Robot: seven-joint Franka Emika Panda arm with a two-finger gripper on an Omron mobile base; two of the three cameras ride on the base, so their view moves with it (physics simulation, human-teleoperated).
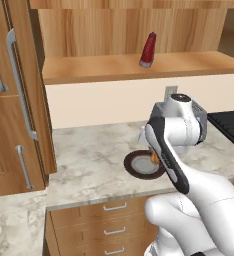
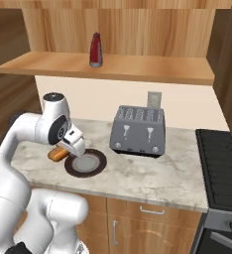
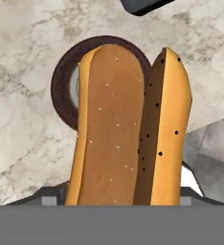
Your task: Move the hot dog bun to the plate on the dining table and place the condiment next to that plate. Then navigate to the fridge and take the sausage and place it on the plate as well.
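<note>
Hot dog bun [image 3: 128, 129]: orange-tan, split lengthwise into two halves, speckled. In the hand view it stands up from between the end effector's fingers, which are hidden behind it; the jaws are closed on it at a wide spread. In the right base view a tan end of the bun [image 2: 57, 154] shows below the end effector [image 2: 72, 145], above the left part of the tabletop.

Dark brown-rimmed plate [image 2: 99, 163]: round, grey centre, lying flat on the marbled tabletop [image 2: 152, 173]. It sits just beside and under the end effector; in the hand view the plate's rim [image 3: 61, 91] shows behind the bun. In the left base view the plate [image 1: 134, 165] lies partly behind the arm.

Condiment [image 1: 148, 50]: small red tapered bottle, upright on the wooden shelf [image 1: 99, 67] above the tabletop, well apart from the end effector. Seen also in the right base view [image 2: 95, 49].

Toaster [image 2: 139, 130]: grey, four slots, on the tabletop to the right of the plate, near the back wall.

Stove [image 2: 222, 158]: dark top, at the right end of the tabletop.

Wooden cabinets [image 1: 9, 100]: tall, metal handles, left of the tabletop.
</note>
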